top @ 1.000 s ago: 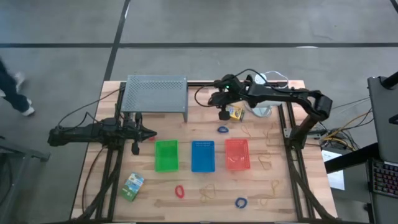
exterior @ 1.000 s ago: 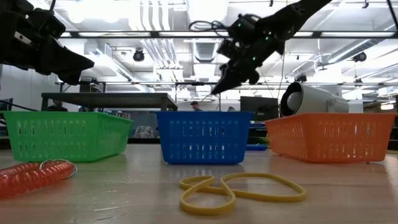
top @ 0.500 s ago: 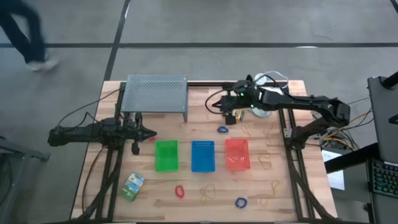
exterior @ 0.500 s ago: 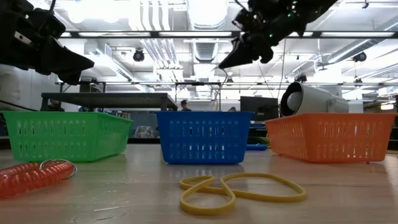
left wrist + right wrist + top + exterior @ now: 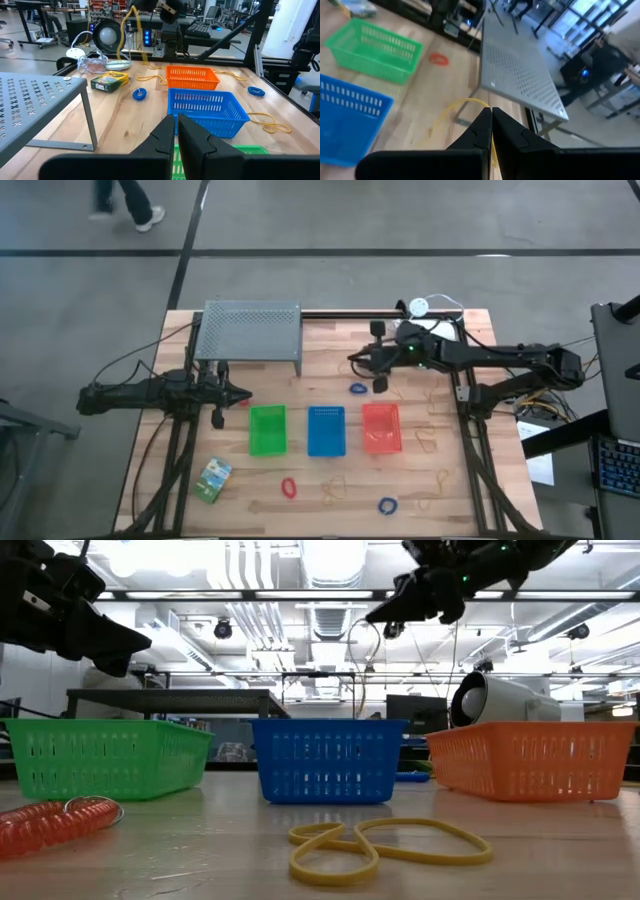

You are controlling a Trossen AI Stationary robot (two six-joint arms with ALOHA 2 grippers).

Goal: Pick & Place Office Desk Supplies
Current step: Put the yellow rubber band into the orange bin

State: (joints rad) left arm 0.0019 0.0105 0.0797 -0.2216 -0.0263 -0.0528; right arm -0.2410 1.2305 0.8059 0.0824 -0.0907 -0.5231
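Green basket (image 5: 267, 430) and blue basket (image 5: 326, 431) look empty; the red basket (image 5: 381, 427) looks empty too. Right end effector (image 5: 353, 360), closed, pinches a yellow rubber band (image 5: 465, 104) above the worktop (image 5: 330, 365); left end effector (image 5: 245, 393) is nearly closed, empty.

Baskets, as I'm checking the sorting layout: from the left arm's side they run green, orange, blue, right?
No. The high view shows the green basket, then the blue basket in the middle, then the orange basket on the right arm's side.
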